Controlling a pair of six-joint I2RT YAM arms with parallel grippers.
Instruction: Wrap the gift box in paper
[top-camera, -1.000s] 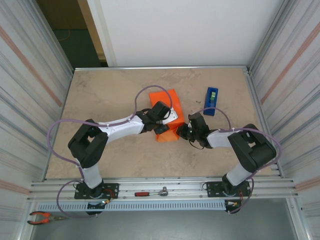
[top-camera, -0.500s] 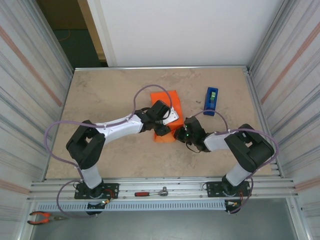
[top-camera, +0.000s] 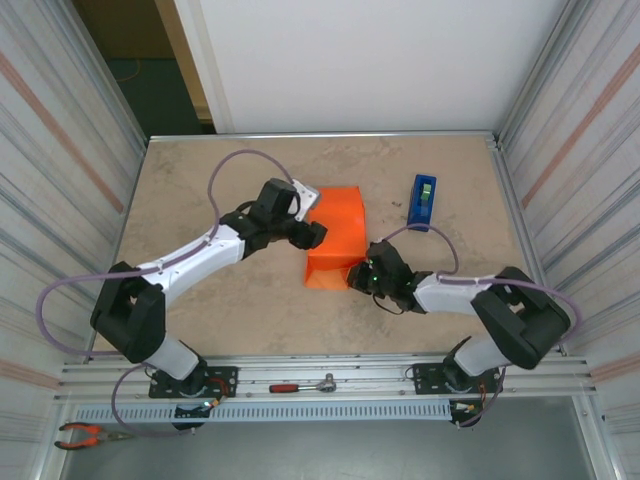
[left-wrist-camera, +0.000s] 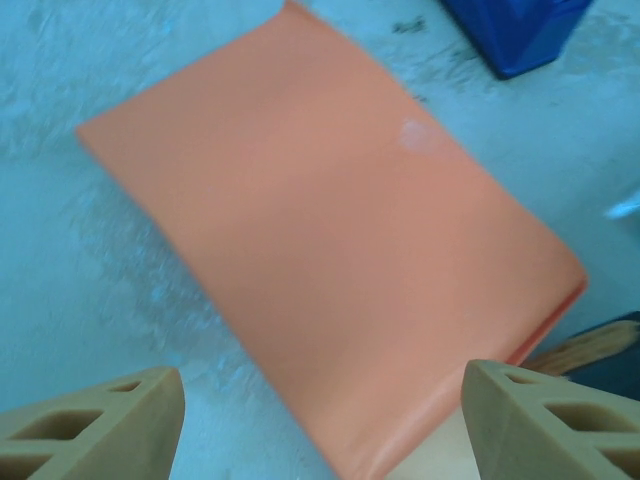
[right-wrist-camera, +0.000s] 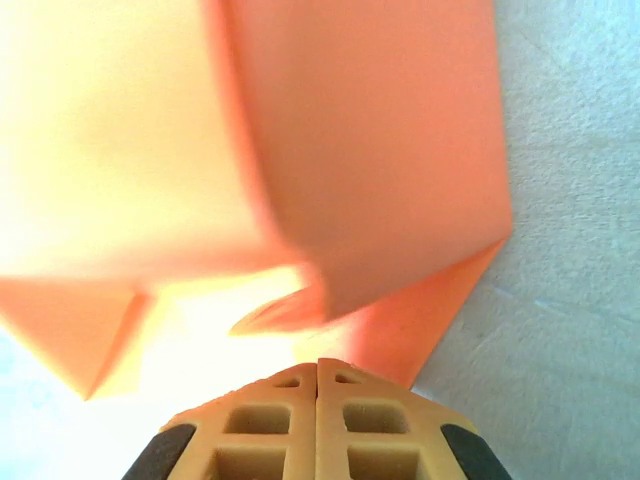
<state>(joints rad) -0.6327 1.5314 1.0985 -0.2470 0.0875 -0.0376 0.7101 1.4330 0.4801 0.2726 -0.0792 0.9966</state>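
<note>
Overhead, we see the orange paper (top-camera: 338, 225) folded into a blocky bundle in the middle of the desk (top-camera: 200, 180), with a blue tape dispenser (top-camera: 422, 202) apart from it on the right. The left end effector (top-camera: 310, 234) sits at the bundle's left edge, the right end effector (top-camera: 358, 277) at its near right corner. From the left wrist, we see the fingers (left-wrist-camera: 90, 420) spread wide above the paper, gripping nothing. From the right wrist, we see both fingers pressed together, their tips just beside a paper flap.

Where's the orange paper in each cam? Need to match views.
Top external: orange paper mid-table.
Left wrist: paper diagonal across the centre.
Right wrist: paper close up, upper half.
Shared landmark: blue tape dispenser, right of it from above, top-right corner in left wrist.
</note>
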